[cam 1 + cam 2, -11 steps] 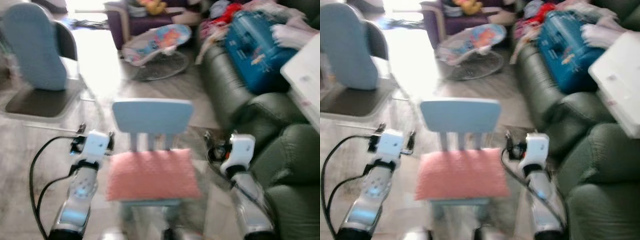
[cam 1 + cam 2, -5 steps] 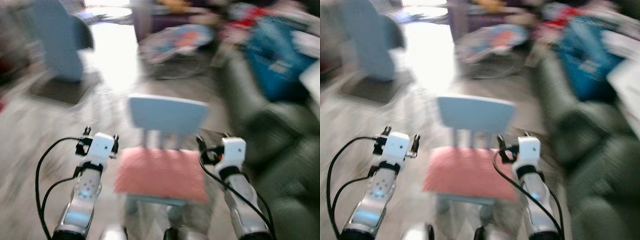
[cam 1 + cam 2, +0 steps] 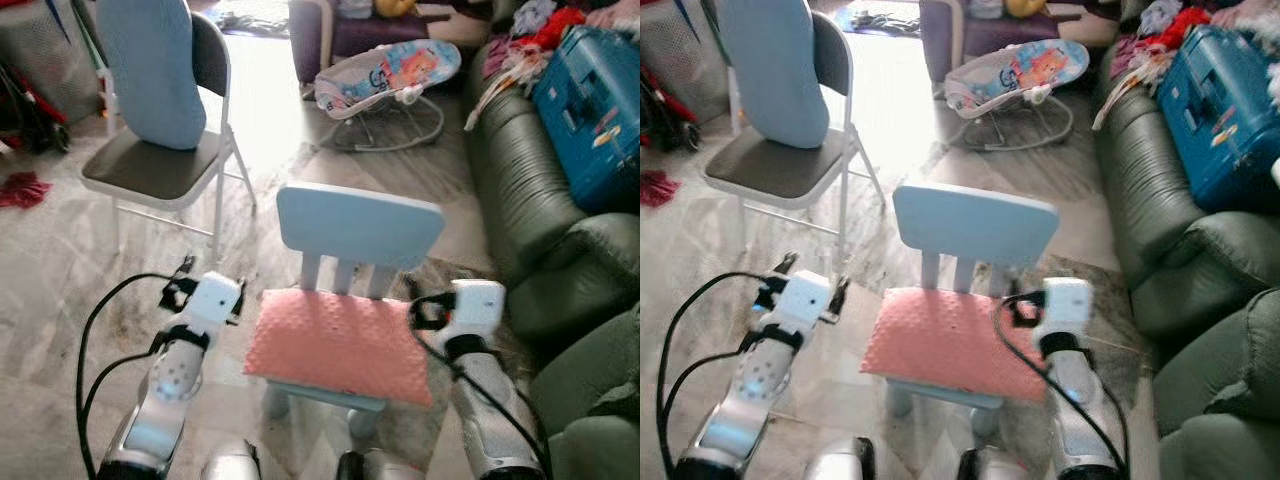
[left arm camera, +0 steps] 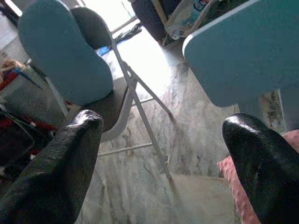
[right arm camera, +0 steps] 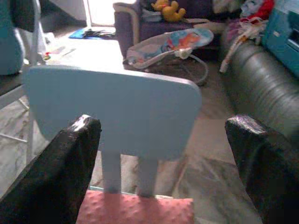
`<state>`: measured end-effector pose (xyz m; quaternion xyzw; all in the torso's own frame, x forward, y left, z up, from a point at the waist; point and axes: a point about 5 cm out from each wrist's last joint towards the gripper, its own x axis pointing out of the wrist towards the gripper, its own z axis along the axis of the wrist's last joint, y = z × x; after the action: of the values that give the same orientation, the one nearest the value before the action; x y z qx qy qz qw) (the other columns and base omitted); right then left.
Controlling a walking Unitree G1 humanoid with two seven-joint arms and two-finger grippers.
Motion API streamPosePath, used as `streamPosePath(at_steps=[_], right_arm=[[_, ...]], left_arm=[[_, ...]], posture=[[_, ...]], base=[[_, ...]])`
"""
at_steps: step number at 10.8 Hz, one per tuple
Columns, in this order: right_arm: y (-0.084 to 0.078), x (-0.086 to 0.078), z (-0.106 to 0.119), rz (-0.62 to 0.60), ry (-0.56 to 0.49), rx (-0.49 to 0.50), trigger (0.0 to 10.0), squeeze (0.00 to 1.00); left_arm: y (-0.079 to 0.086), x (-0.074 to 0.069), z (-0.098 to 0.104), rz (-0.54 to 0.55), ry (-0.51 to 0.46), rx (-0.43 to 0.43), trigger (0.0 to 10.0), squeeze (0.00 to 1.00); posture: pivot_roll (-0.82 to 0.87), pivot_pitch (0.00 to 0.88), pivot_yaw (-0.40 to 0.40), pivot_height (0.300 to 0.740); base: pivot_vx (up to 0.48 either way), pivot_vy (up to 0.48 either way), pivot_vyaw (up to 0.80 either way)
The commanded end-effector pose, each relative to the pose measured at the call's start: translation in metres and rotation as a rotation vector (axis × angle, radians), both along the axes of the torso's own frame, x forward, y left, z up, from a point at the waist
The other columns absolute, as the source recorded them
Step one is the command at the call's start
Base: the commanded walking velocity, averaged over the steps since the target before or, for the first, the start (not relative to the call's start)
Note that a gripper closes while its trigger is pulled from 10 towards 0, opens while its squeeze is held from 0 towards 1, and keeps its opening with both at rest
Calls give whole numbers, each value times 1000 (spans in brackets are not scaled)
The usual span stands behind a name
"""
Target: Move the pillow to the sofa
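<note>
A pink pillow (image 3: 338, 345) lies flat on the seat of a small light-blue child's chair (image 3: 360, 225) directly in front of me. My left gripper (image 3: 208, 282) hovers just left of the pillow's edge, open, with its fingers (image 4: 60, 172) spread wide and nothing between them. My right gripper (image 3: 440, 298) sits at the pillow's right edge, also open; in its wrist view the fingers (image 5: 266, 163) frame the chair back (image 5: 117, 107) and the pillow's far edge (image 5: 135, 210). The dark green sofa (image 3: 520, 180) runs along the right side.
A blue suitcase (image 3: 595, 110) and heaped clothes occupy the sofa's far part. A grey folding chair (image 3: 160, 170) holding a light-blue cushion (image 3: 150, 70) stands at the left. A baby bouncer (image 3: 385, 80) and a purple armchair (image 3: 340, 25) are beyond. Red cloth (image 3: 22, 188) lies on the floor.
The camera has swung and the blur has settled, so the whole scene has shifted. Both grippers still flank the pillow, which rests on the small chair as before.
</note>
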<state>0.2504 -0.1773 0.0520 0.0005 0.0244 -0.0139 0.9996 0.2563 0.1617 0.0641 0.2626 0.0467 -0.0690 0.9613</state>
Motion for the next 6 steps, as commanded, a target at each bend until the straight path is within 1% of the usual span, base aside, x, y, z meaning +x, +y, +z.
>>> streamPosePath(at_steps=[1, 3, 4, 5, 6], right_arm=[[-2, -3, -1, -19, 0, -6, 10000, 0], [-5, -5, 3, -17, -4, -41, 10000, 0], [-9, -7, 4, -30, 10, -53, 10000, 0], [-9, -11, 1, -23, 25, -54, 10000, 0], [-8, -11, 0, -13, 29, -52, 10000, 0]], left_arm=[[-1, 1, 0, -10, 9, 10, 10000, 0], [0, -1, -4, 14, 24, 14, 10000, 0], [0, -4, -5, 18, 35, -14, 10000, 0], [2, -4, -6, 43, 45, -28, 10000, 0], [2, -4, -6, 45, 47, -29, 10000, 0]], posture=[[-16, 97, 5, 740], [-33, 122, -28, 740], [-48, 131, -45, 740], [-43, 138, -45, 740], [-44, 144, -39, 740]], base=[[0, 0, 0], [0, 0, 0], [0, 0, 0], [0, 0, 0], [0, 0, -425]])
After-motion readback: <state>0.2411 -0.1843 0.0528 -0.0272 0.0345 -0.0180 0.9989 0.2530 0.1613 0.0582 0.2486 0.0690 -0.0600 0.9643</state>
